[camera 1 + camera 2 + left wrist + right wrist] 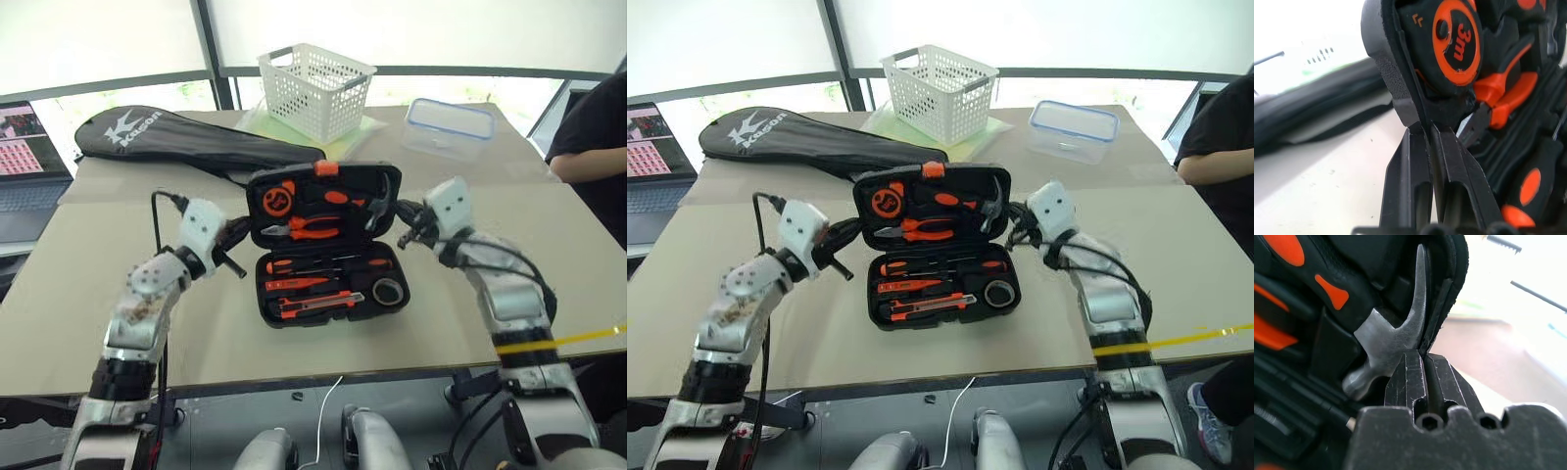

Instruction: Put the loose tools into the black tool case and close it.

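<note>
Judging from how things lie, we are most of the way through: the loose tools already sit in the lower half of the black tool case [323, 245], and no tool lies out on the table [118, 235] around it. What is left is the closing, and that looks to be the step in hand, since the lid stands partly raised and not yet down on the base.

Starting on our left, the left gripper [1429, 134] has its two fingers [1405, 166] pinched tight on the lid's left rim; in the left wrist view the rim edge runs down into the narrow gap between them. Just past those fingertips, inside the lid, sit the tape measure [1457, 44] and the pliers [1498, 98].

Between our two hands lies the base of the case, below and slightly nearer than both grippers. In its slots we see the screwdrivers [323, 264], the utility knife [318, 305] and the tape roll [389, 291]; the slim tester is too small for us to pick out with certainty.

On our right, the right gripper [1423, 367] is likewise clamped on the lid's right rim, with the hammer [1396, 335] head right against its fingertips inside the lid. The orange latch [325, 168] is at the lid's far top edge, between and beyond both hands, not yet fastened.
</note>
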